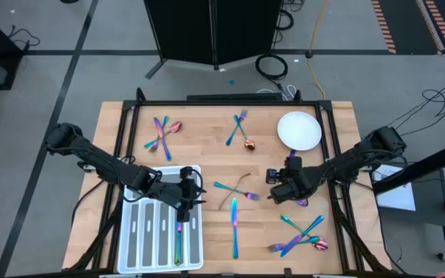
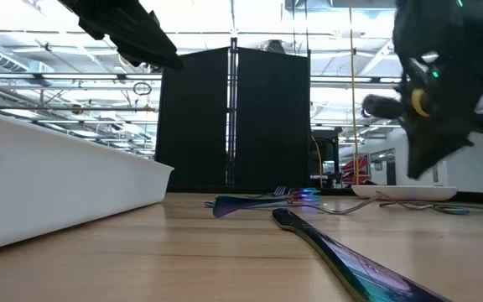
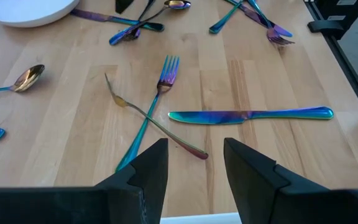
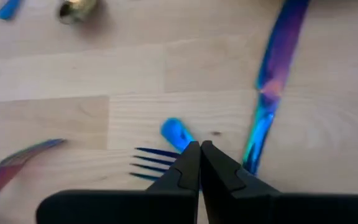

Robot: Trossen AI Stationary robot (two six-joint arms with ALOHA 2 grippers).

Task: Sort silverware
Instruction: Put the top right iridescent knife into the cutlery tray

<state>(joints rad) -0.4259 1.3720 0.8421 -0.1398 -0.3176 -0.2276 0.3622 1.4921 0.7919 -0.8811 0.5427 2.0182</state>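
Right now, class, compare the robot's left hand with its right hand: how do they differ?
1. The left hand is open, its fingers apart; the right hand is shut, fingertips together.
2. The left hand sits over the white tray; the right hand is over silverware on the table below the plate.
Shared: both are dark, two-fingered, and neither visibly holds silverware.

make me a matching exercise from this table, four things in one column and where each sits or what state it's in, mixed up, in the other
Things:
1. white plate
2. white tray
3. left gripper
4. right gripper

Places or states:
A. jaws shut, low over the table middle
B. near left corner of the table
C. jaws open, over the tray's right side
D. far right of the table

Pairs: 1-D, 2-B, 3-C, 4-A
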